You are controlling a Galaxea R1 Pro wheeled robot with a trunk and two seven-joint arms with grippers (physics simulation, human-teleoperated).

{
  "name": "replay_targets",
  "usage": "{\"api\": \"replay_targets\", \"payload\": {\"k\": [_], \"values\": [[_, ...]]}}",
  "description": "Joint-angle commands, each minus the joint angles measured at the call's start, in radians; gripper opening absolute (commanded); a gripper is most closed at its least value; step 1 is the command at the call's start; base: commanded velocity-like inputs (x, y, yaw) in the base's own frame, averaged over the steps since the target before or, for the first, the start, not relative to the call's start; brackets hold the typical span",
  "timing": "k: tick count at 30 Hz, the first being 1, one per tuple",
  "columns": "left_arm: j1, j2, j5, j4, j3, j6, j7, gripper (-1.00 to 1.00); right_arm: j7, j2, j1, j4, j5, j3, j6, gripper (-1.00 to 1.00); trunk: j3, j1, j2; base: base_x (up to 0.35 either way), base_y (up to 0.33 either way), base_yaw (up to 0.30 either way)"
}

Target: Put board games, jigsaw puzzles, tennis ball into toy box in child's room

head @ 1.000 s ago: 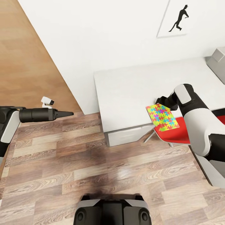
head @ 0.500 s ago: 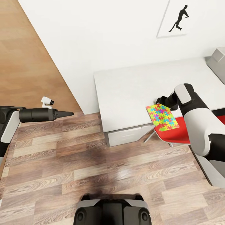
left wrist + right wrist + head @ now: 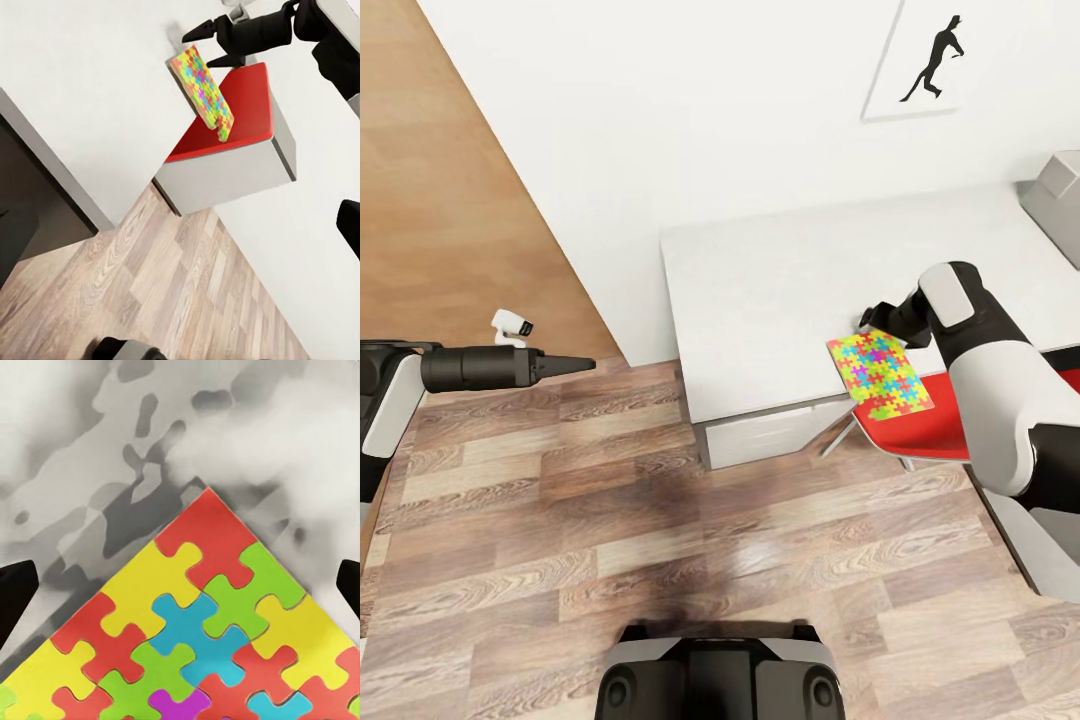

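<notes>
A jigsaw puzzle [image 3: 880,376] lies at the near edge of the table [image 3: 780,290], one end jutting out past the edge above a red chair seat [image 3: 930,425]. The right gripper [image 3: 872,318] has its fingers at the puzzle's far corner. From the right wrist view that corner [image 3: 206,585] sits between the two dark fingertips [image 3: 15,592], which stand wide apart and touch nothing — open, with no hold on the board. The left wrist view agrees: the two pointed fingers [image 3: 206,31] are spread beside the puzzle's upper end [image 3: 201,82].

The left gripper [image 3: 575,365] is held out over the wood floor [image 3: 660,540], well away from the table; its fingers stand wide apart and carry nothing.

The toy box [image 3: 1060,200] shows as a grey corner at the far right of the table, well apart from the puzzle.

I'd judge this as the right gripper starting to back away from the puzzle, the grasp not yet made. The board is thin and flat, so the next move calls for getting a finger under the overhanging part or at a corner, closing squarely — a slanted pinch could slide it off onto the chair — then carrying it across to the box.
</notes>
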Motion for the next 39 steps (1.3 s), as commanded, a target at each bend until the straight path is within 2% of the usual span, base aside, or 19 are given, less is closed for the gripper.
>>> {"api": "replay_targets", "payload": {"k": [1, 28, 39], "values": [[-0.001, 0.001, 0.002, 0.0, -0.001, 0.005, -0.002, 1.0, -0.01, 0.0, -0.001, -0.001, -0.01, -0.001, 0.001, 1.0, -0.001, 0.001, -0.002, 0.0, 0.0, 0.0], [-0.001, 0.002, 0.002, 0.0, -0.001, 0.005, -0.002, 1.0, -0.007, -0.002, -0.037, -0.035, -0.015, -0.001, 0.011, 1.0, 0.0, 0.001, -0.002, 0.0, 0.0, 0.0], [-0.001, 0.003, 0.002, 0.002, -0.002, 0.005, -0.001, 1.0, -0.005, -0.004, -0.035, -0.217, -0.019, -0.013, 0.117, 1.0, 0.01, 0.001, -0.002, 0.0, 0.0, 0.0]]}}
